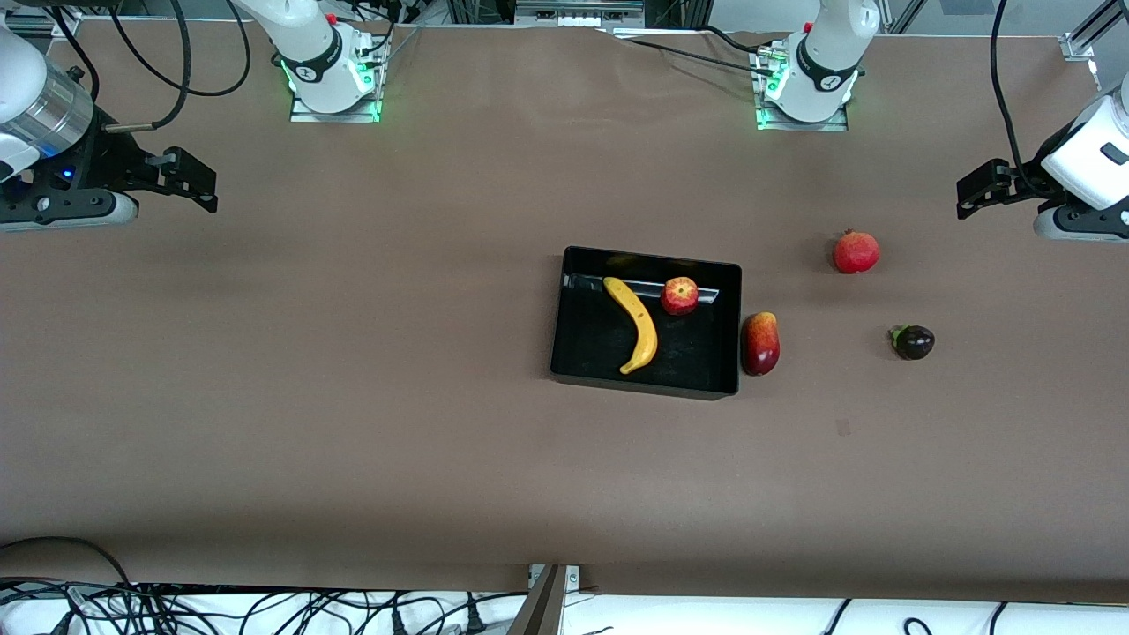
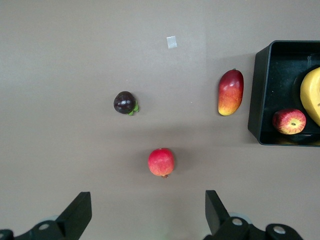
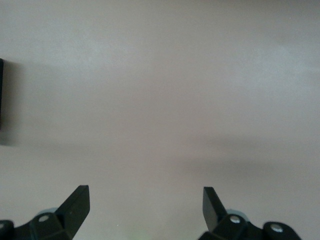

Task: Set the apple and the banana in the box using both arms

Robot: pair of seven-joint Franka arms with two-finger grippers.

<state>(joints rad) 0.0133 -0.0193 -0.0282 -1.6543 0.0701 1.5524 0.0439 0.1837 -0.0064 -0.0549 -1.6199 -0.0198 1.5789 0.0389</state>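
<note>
The black box (image 1: 573,353) sits near the middle of the table. The yellow banana (image 1: 637,324) and the streaked red apple (image 1: 679,295) both lie inside it. The left wrist view also shows the box (image 2: 257,90), the apple (image 2: 289,121) and part of the banana (image 2: 311,92). My left gripper (image 1: 973,188) (image 2: 148,212) is open and empty, raised over bare table at the left arm's end. My right gripper (image 1: 196,181) (image 3: 146,207) is open and empty, raised over bare table at the right arm's end. An edge of the box (image 3: 1,95) shows in the right wrist view.
A red-orange mango-like fruit (image 1: 760,343) (image 2: 230,92) lies just beside the box on the left arm's side. A round red fruit with a crown tip (image 1: 856,252) (image 2: 161,162) and a dark purple fruit (image 1: 913,341) (image 2: 124,102) lie toward the left arm's end.
</note>
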